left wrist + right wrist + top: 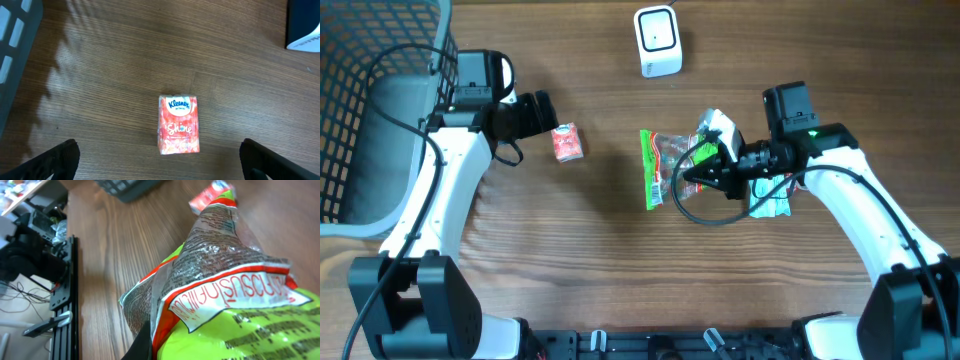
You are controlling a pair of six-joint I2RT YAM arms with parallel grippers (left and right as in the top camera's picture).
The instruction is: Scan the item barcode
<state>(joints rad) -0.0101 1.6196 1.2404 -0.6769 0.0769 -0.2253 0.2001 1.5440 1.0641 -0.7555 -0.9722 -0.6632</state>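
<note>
Snack bag (665, 165), below the scanner (657, 40), I see pinched by my right gripper (692, 176); my left gripper (542, 115) has jaws spread, near the tissue pack (566, 142).

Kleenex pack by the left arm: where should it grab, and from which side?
Come top-down with the left gripper and close across the two long sides of the Kleenex pack. It lies flat, label up, nothing touching its sides, narrowest that way.
</note>
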